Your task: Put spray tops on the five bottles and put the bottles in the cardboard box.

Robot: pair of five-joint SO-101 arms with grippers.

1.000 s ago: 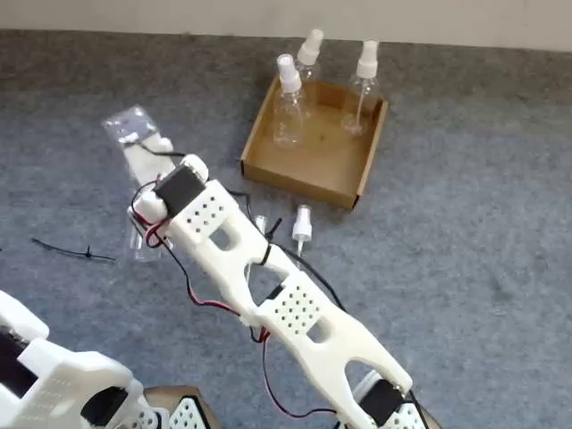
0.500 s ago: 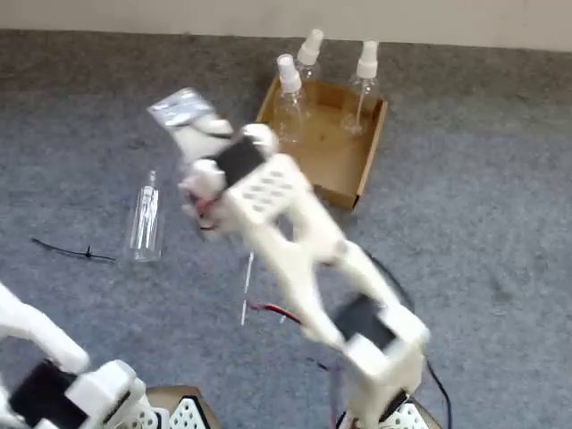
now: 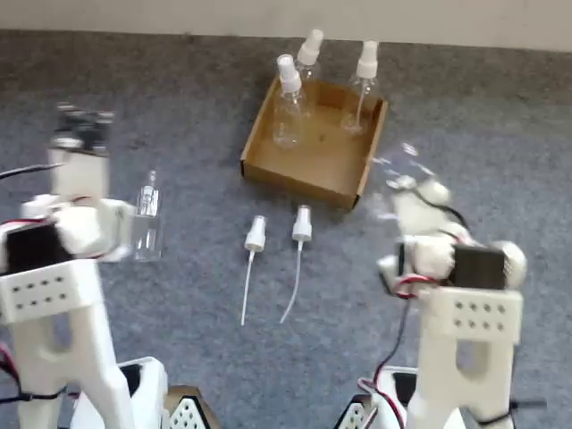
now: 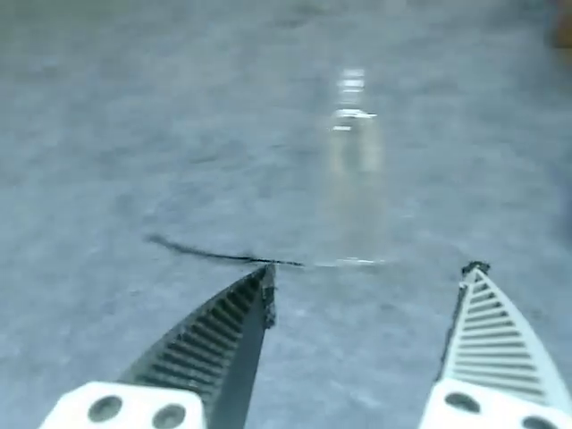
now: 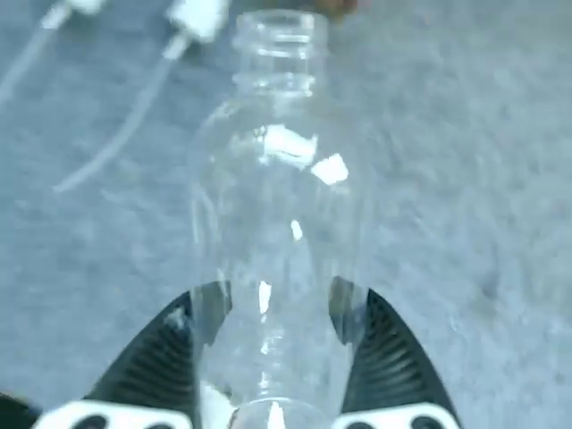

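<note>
Even diffuse light; soft faint shadows; bright glints on clear bottle (image 5: 277,223).

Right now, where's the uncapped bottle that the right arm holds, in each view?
High view: the uncapped bottle is right of the cardboard box, near its front corner.
Right wrist view: centre, gripped by the right gripper.
Left wrist view: not in it.
Shared landmark: the two loose spray tops.

The grey carpet (image 3: 500,134) carries all items. A capless bottle (image 4: 353,170) lies just ahead of the left gripper (image 4: 371,268), with a black cable tie (image 4: 206,254) at one fingertip. One spray top (image 3: 256,234) and a second spray top (image 3: 302,223) lie between the left gripper and the right gripper (image 3: 404,192). The cardboard box (image 3: 304,185) sits beyond them.
</note>
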